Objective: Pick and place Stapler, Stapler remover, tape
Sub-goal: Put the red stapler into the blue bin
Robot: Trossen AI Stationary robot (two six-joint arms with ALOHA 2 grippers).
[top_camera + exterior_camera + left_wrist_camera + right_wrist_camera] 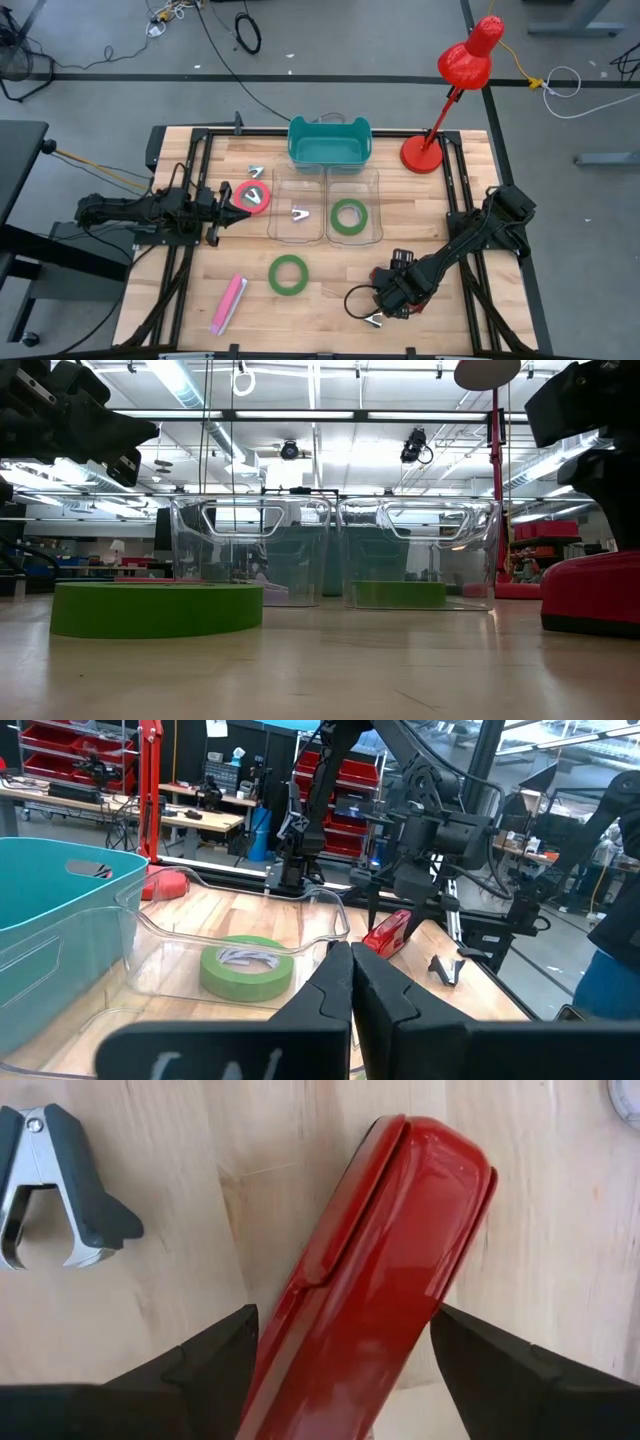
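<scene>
High view: right end effector (pixel 392 297) hides red stapler (pixel 370 1270).

Red stapler (pixel 375 1270), green tape (pixel 288 274), teal bin (pixel 330 141)

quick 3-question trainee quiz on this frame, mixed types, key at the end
1. True or false: the right gripper stands open astride the red stapler.
2. Which tape roll lies inside a clear bin? A red-pink B green
3. Fill in: the left gripper is ____.

Key: 1 true. 2 B, the green roll in the bin; another green roll and the red-pink roll lie on the table. 3 shut.
</scene>
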